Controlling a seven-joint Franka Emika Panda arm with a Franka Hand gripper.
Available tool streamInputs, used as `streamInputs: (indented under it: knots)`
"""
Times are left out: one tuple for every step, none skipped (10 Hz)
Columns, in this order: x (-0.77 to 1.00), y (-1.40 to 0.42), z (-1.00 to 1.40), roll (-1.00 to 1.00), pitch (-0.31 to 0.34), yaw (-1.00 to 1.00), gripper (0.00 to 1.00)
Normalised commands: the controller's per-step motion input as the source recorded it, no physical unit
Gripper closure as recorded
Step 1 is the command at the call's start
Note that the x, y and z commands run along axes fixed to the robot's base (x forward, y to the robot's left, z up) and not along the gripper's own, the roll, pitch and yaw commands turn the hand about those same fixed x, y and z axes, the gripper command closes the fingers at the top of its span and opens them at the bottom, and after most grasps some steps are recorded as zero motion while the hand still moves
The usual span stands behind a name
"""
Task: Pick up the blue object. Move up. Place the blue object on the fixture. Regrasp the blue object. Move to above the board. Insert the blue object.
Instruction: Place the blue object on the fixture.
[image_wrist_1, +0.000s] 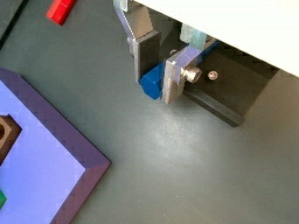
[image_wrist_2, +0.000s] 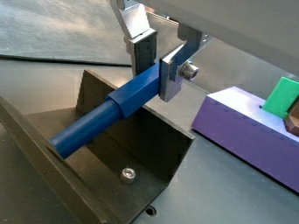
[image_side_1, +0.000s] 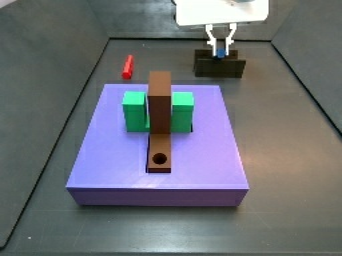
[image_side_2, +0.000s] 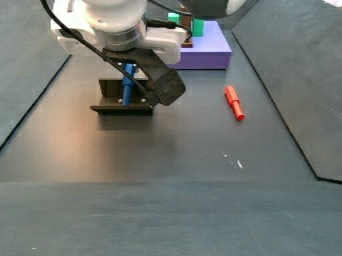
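The blue object is a slim blue peg that lies tilted in the fixture, a dark open bracket. One end leans down into the bracket. My gripper is shut on the peg's upper squared end, whose blue tip also shows between the silver fingers in a wrist view. In both side views the gripper stands right over the fixture, with the peg between the fingers. The board, a brown plank with a round hole, lies on the purple slab.
The purple slab carries green blocks beside the board. A red peg lies on the dark floor next to the slab, and it also shows in a side view. Dark walls ring the floor.
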Motion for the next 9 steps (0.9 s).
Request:
streamInputs:
  knots:
    - [0.07, 0.01, -0.2, -0.21, 0.0, 0.0, 1.0]
    - [0.11, 0.01, -0.06, -0.32, 0.0, -0.01, 1.0]
    - [0.14, 0.07, 0.0, -0.35, 0.0, -0.01, 1.0]
    - [0.19, 0.11, 0.09, -0.49, 0.0, -0.01, 1.0]
    - [0.22, 0.13, 0.09, -0.67, 0.0, -0.01, 1.0]
    - [0.23, 0.15, 0.0, -0.68, 0.0, 0.0, 1.0]
    - [0.2, 0.17, 0.0, -0.66, 0.0, 0.0, 1.0]
    - [0.15, 0.15, 0.0, -0.64, 0.0, 0.0, 1.0]
    - [0.0, 0.06, -0.1, -0.48, -0.051, 0.0, 1.0]
